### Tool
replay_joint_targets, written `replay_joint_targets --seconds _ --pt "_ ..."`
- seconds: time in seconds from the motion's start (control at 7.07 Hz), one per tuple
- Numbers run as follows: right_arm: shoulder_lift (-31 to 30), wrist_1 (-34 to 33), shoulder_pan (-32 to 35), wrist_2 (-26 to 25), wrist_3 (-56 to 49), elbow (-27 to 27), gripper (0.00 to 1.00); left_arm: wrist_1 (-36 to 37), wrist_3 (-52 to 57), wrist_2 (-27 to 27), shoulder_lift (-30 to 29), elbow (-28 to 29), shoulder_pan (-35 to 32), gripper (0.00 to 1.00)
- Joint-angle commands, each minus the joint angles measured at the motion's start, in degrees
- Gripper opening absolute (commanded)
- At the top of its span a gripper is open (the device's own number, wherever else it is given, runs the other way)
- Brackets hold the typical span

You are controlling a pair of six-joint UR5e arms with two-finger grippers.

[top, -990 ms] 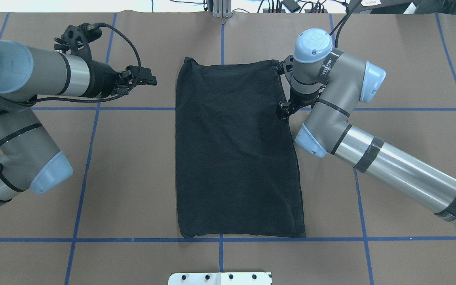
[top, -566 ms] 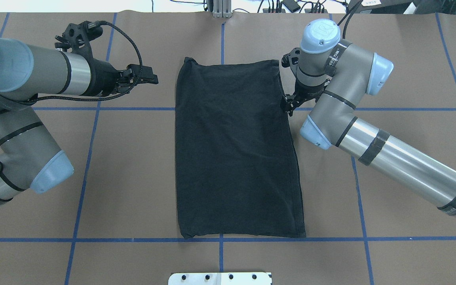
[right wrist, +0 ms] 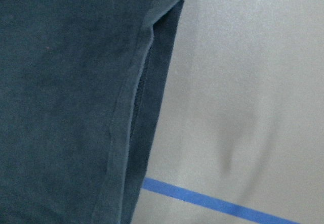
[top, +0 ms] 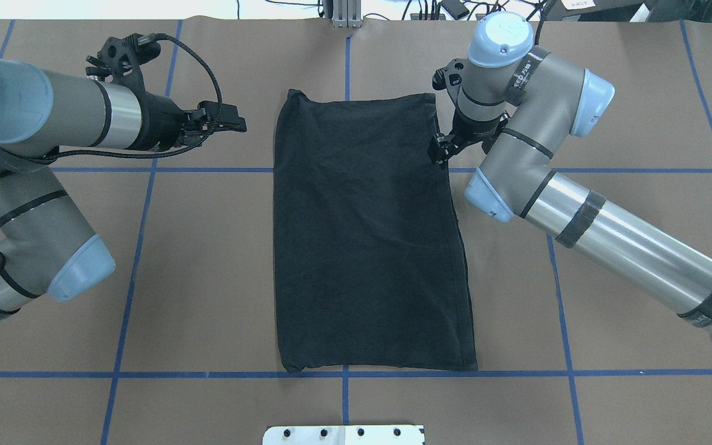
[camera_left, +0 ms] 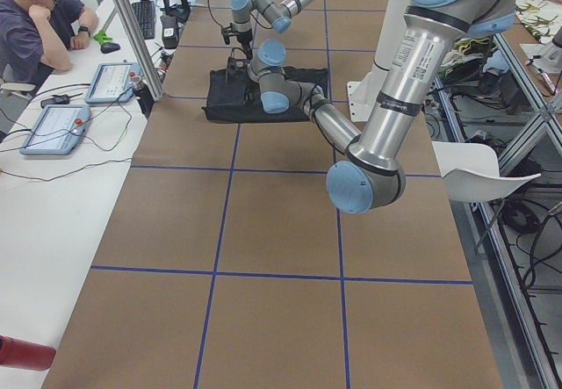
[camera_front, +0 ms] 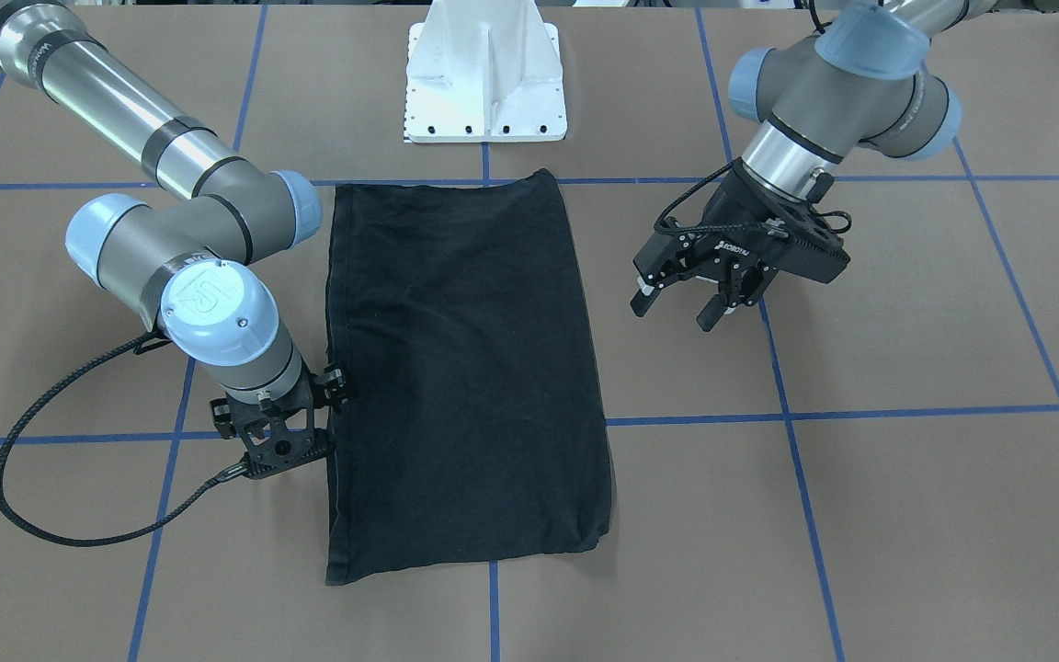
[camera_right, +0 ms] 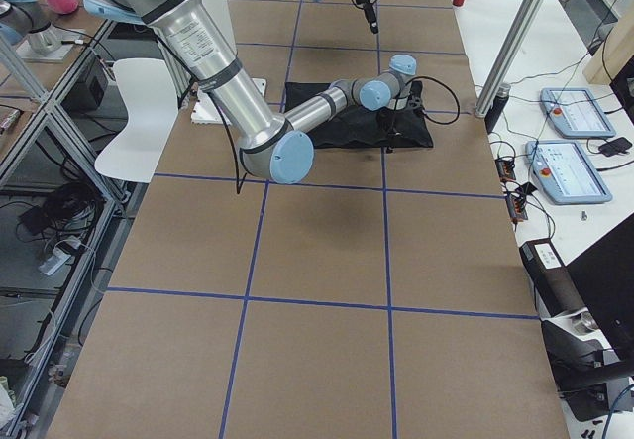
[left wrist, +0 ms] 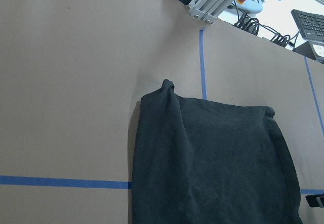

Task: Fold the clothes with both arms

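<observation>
One shirt (top: 368, 247), plain black side up, is laid flat mid-tabletop (top: 207, 278) as a long narrow rectangle. No sleeves are showing, so the lengthwise folds are judged done, roughly half the job. Crosswise folding is left: the length is not yet halved. Left pincer (camera_front: 674, 313) is held over bare tabletop, well apart from the shirt's left edge, fingers spread, nothing carried. Right pincer (top: 439, 151) is pointed down right at the shirt's right edge, near the far corner. Its fingertips are apart, but whether cloth is touched cannot be told. In the right wrist view only a stitched hem and tabletop are shown, no fingers in frame. The chest print is seen nowhere and is presumed folded under. Layer count beneath the top face cannot be checked. A small bump is noted at the far left corner. Side views are too distant for detail.
</observation>
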Motion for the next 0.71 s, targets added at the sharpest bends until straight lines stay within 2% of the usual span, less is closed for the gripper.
replay_joint_targets --seconds 0.0,0.57 --pt "1.85 5.38 -0.35 -3.24 0.27 -4.31 1.0 0.0 0.04 0.0 0.03 0.08 0.0 1.0" --pt "1.77 7.96 -0.61 -3.43 -0.16 -7.93 1.0 0.09 0.04 0.0 0.03 -0.28 0.0 1.0"
